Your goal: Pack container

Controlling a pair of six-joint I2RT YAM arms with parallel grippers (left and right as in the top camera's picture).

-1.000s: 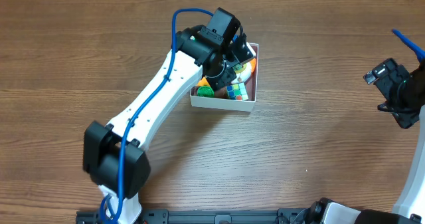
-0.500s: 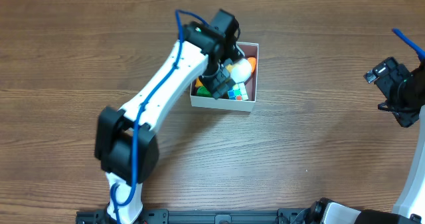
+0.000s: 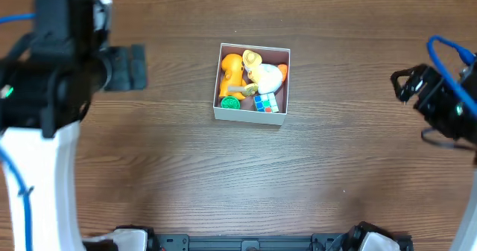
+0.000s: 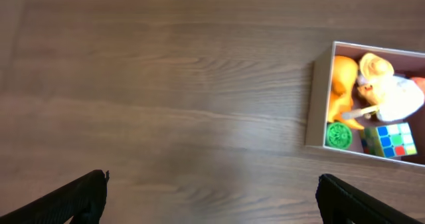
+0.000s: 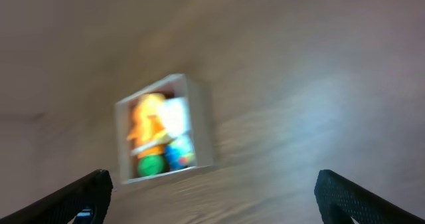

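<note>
The container (image 3: 250, 116), a shallow white-walled box, sits at the table's middle. It holds an orange toy (image 3: 230, 74), a white and yellow toy (image 3: 266, 74), a green disc (image 3: 230, 102) and a colour cube (image 3: 267, 103). My left gripper (image 3: 128, 66) hangs high at the far left, well away from the box. It is open, with nothing between its fingers (image 4: 78, 199). In the left wrist view the container (image 4: 319, 98) lies at the right edge. My right gripper (image 3: 406, 83) is open at the far right; its view shows the blurred container (image 5: 201, 124) ahead.
Brown wooden tabletop (image 3: 335, 169) surrounds the box on all sides. The left arm's white link (image 3: 37, 191) rises along the left edge and the right arm's blue cable (image 3: 447, 46) loops at the right edge.
The left arm has pulled back from over the box to the far left and its gripper has opened. The white and yellow toy now lies uncovered in the box. The right wrist has shifted slightly.
</note>
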